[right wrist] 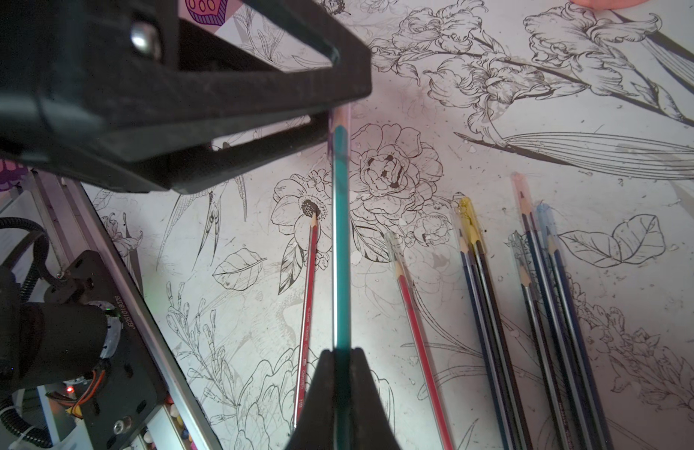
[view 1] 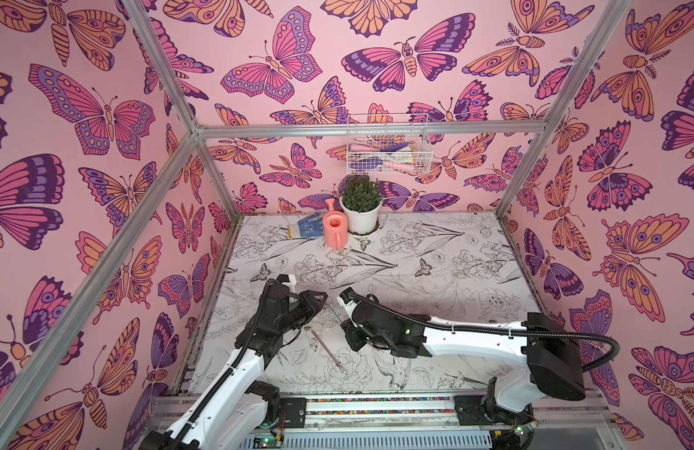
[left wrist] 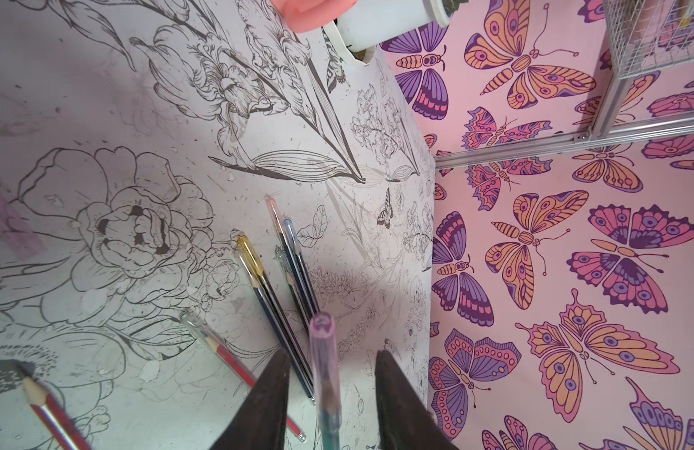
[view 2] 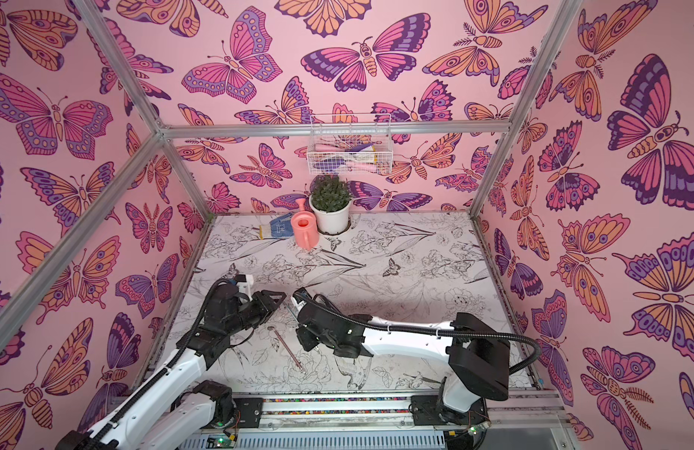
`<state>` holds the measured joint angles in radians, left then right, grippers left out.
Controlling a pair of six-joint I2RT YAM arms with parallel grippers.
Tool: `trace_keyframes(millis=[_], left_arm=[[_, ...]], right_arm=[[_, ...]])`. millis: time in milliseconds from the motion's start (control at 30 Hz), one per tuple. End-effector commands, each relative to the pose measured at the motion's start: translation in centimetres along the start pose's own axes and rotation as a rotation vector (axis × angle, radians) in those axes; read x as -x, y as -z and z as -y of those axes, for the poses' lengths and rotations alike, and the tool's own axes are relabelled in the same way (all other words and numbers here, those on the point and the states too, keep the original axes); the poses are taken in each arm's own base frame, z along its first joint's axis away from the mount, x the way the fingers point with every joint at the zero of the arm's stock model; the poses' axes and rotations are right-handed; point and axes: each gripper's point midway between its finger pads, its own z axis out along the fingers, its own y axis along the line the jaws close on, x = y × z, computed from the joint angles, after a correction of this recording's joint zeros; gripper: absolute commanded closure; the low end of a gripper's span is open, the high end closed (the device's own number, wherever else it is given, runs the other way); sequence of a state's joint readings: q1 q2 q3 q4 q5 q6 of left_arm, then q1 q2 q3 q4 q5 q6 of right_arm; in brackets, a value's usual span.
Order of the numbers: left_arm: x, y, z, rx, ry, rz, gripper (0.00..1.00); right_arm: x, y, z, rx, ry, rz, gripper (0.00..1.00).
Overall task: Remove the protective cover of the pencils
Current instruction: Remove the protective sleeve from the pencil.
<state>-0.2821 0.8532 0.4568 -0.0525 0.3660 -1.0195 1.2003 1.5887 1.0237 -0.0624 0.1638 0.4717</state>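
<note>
My right gripper [right wrist: 341, 352] is shut on a teal pencil [right wrist: 341, 249] and holds it above the table. A translucent pink-purple cover [left wrist: 324, 350] sits over the pencil's tip. My left gripper [left wrist: 331, 352] is open, with a finger on either side of that cover and a gap on both sides. In both top views the two grippers meet near the table's front left, left gripper [view 1: 322, 302] [view 2: 279, 300]. Other pencils lie on the table: a bare red one [right wrist: 308, 304], a red one in a clear cover [right wrist: 411, 311], and dark ones with a yellow cover [right wrist: 470, 226] and with pink and blue covers [right wrist: 548, 292].
At the back of the table stand a pink watering can [view 1: 333, 230], a white plant pot [view 1: 361, 218] and a blue glove [view 1: 308, 228]. A wire basket [view 1: 388, 150] hangs on the back wall. A metal rail [view 1: 376, 405] runs along the front edge.
</note>
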Motion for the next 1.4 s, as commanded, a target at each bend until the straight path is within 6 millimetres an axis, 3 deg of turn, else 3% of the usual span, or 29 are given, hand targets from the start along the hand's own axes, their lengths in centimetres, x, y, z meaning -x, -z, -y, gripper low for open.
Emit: trace_keyframes(millis=[0,667,700,800,867,1167,1233,1367], left_arm=[[-0.7,-0.4,-1.2,0.027,0.022,-0.016,0.64],[-0.5,-0.6,-1.2,0.021,0.03,-0.01,0.91],[-0.5,-0.6,-1.2,0.02,0.03,-0.01,0.91],[-0.6,-0.6,-1.2,0.018,0.028,-0.012,0.91],[-0.6,-0.6,-1.2,0.019,0.03,-0.014,0.91],[-0.6,-0.5,-1.1,0.012,0.034,-0.012,0.9],[-0.6,-0.4,-1.0,0.01,0.033,-0.009,0.9],[-0.6,-0.5,-1.2,0.016,0.029,-0.007,0.89]], right_arm=[[0.4,0.2,-0.3,0.016,-0.015,0.018,0.99],[0.4,0.1,-1.0,0.049,-0.021,0.007,0.99],[0.4,0.0,-1.0,0.049,-0.021,0.004,0.98],[0.3,-0.1,-1.0,0.048,-0.017,-0.003,0.75],[0.4,-0.3,-1.1,0.046,-0.017,-0.002,0.66],[1.1,-2.1,-1.0,0.043,-0.035,-0.013,0.56],[1.1,-2.5,-1.0,0.048,-0.036,-0.022,0.56],[1.1,-2.7,-1.6,0.073,-0.034,-0.034,0.73]])
